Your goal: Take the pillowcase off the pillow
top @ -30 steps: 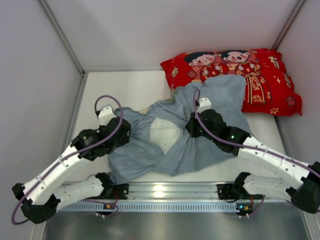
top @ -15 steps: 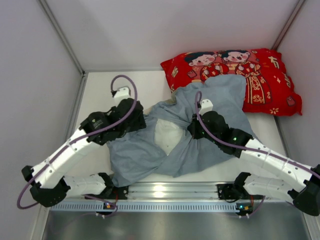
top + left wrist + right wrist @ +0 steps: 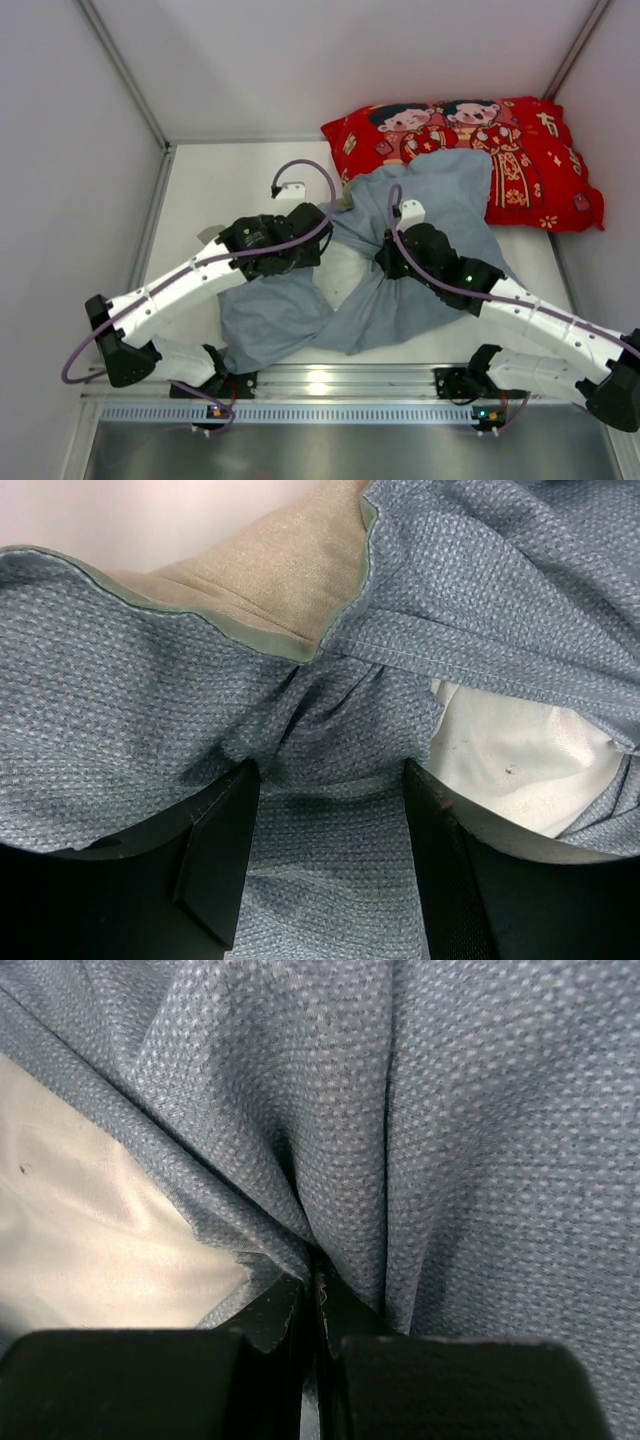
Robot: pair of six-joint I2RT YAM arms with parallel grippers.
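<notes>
Top external view: we saw the pillowcase (image 3: 440, 195) toward the near edge, the pillow (image 3: 345, 268) showing at its mouth. Its fold was pinched by the right gripper (image 3: 318, 1295); the left gripper (image 3: 330, 860) straddled bunched cloth, fingers apart. We judged it light and limp, best held at the hem (image 3: 400, 652).

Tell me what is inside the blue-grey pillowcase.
A white pillow shows through the opening of the pillowcase; how far it reaches inside is hidden by the cloth.

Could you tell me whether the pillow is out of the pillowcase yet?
Not yet: only a white patch of the pillow shows through the bunched blue-grey pillowcase, which covers the rest.
</notes>
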